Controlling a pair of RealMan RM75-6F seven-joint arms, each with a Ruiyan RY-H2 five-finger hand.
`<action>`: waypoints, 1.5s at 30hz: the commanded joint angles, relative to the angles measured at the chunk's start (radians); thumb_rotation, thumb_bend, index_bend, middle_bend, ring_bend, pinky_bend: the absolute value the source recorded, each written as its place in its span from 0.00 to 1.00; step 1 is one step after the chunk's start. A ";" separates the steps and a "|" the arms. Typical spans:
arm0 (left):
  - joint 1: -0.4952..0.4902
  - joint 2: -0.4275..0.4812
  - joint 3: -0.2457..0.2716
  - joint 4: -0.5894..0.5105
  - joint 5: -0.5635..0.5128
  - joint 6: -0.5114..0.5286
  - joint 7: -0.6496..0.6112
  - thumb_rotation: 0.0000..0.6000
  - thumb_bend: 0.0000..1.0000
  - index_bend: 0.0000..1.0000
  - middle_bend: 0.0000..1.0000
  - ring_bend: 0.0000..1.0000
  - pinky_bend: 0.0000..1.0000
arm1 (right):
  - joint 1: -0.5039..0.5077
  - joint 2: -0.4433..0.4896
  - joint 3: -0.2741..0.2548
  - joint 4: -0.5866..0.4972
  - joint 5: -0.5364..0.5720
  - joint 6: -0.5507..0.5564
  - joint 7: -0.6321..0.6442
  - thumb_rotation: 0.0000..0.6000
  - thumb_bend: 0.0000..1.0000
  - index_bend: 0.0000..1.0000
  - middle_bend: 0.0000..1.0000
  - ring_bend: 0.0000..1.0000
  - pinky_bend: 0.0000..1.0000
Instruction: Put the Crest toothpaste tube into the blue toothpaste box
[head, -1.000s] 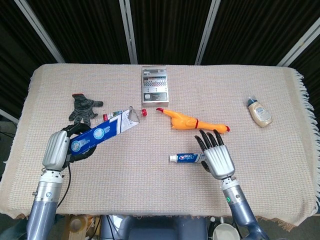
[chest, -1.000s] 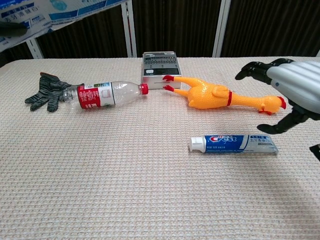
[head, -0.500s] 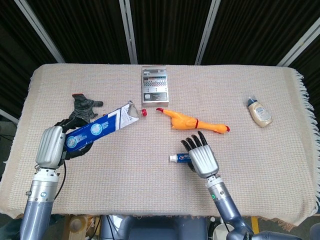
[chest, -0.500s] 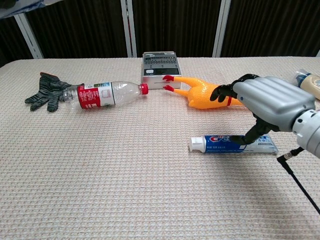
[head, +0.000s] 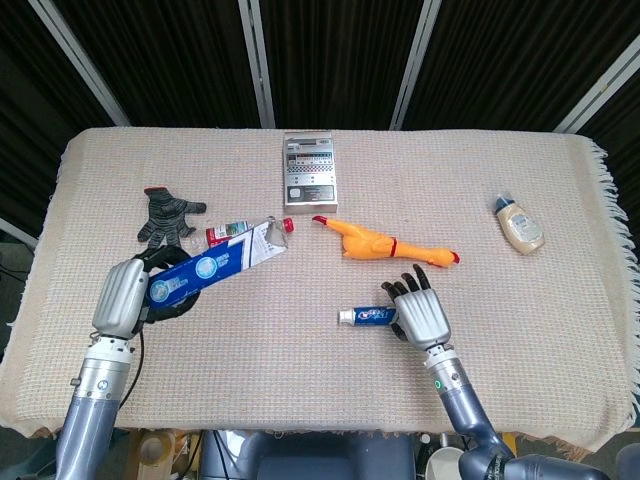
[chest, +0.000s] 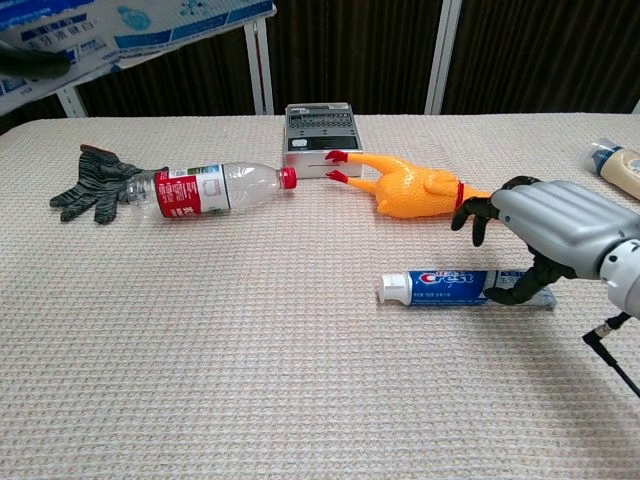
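The Crest toothpaste tube (head: 366, 316) (chest: 450, 287) lies flat on the cloth, white cap pointing left. My right hand (head: 421, 312) (chest: 556, 226) hovers over its tail end with the fingers spread and arched. Its thumb (chest: 512, 290) touches the tube's rear, and the tube still rests on the table. My left hand (head: 132, 294) holds the blue toothpaste box (head: 212, 264) in the air at the left, its open flap end pointing right and up. In the chest view only the box's underside (chest: 140, 20) shows at the top left.
A dark glove (head: 165, 217) and a clear bottle with a red cap (chest: 205, 187) lie at the left. A yellow rubber chicken (head: 385, 243) lies just behind the tube. A silver device (head: 309, 170) sits at the back centre, and a cream bottle (head: 519, 224) at the far right.
My right hand swung left over the tube, then settled lower and further right on its tail. My left hand raised the box, then brought it back down.
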 joint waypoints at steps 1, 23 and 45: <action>-0.013 -0.012 0.022 0.030 0.013 -0.049 -0.050 1.00 0.39 0.50 0.48 0.38 0.37 | -0.007 0.007 -0.010 0.017 -0.001 0.004 0.021 1.00 0.24 0.28 0.38 0.20 0.07; -0.058 0.087 0.063 0.124 0.181 -0.467 -0.743 1.00 0.40 0.50 0.50 0.38 0.37 | -0.038 0.014 -0.049 0.070 -0.033 0.042 0.119 1.00 0.24 0.28 0.43 0.23 0.07; -0.058 0.115 0.105 0.148 0.257 -0.436 -0.842 1.00 0.40 0.52 0.50 0.38 0.37 | -0.017 -0.019 -0.043 0.059 -0.067 0.049 0.125 1.00 0.24 0.33 0.49 0.26 0.05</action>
